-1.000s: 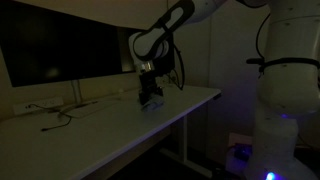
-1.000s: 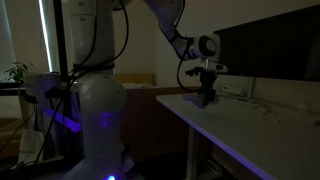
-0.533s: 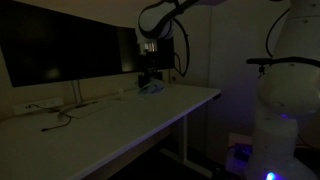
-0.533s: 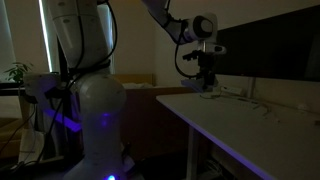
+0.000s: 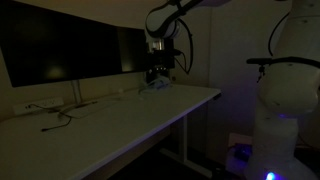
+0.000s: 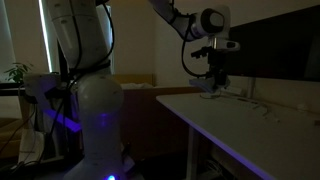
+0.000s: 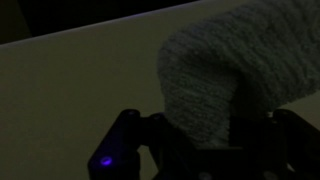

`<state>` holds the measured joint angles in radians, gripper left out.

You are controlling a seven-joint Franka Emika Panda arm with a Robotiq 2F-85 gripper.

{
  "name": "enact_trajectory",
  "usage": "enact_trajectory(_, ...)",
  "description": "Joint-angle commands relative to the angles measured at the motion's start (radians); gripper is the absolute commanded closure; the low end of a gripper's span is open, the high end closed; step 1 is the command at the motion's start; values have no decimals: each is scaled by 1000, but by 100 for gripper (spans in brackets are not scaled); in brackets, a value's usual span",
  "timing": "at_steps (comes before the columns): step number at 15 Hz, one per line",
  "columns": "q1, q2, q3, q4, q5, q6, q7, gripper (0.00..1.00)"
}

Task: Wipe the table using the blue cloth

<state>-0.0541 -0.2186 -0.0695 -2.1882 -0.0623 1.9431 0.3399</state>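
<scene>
The room is dark. My gripper (image 5: 157,76) is shut on the blue cloth (image 5: 155,86) at the far end of the white table (image 5: 120,115), near the monitors. In the wrist view the cloth (image 7: 225,80) is a fuzzy bunch between my fingers (image 7: 200,150), hanging clear of the table surface (image 7: 80,90). In an exterior view the gripper (image 6: 214,78) holds the cloth (image 6: 210,88) low over the table (image 6: 240,120).
Dark monitors (image 5: 70,50) stand along the table's back edge. Cables (image 5: 60,115) lie on the table below them. My own white robot body (image 5: 285,100) stands beside the table's end; it also shows in an exterior view (image 6: 95,110).
My gripper has moved mostly upward with the cloth, and sits a little higher in the picture than before.
</scene>
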Motion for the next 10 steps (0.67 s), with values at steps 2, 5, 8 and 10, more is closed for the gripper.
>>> enact_trajectory(2,-38,37,-16,52,4,-23,-34,98)
enact_trajectory(5,-47,79,-23,88,-10,-23,-26,99)
enact_trajectory(8,-58,125,-36,133,-33,-30,-24,74)
enact_trajectory(10,-60,159,-42,167,-42,-30,-18,64)
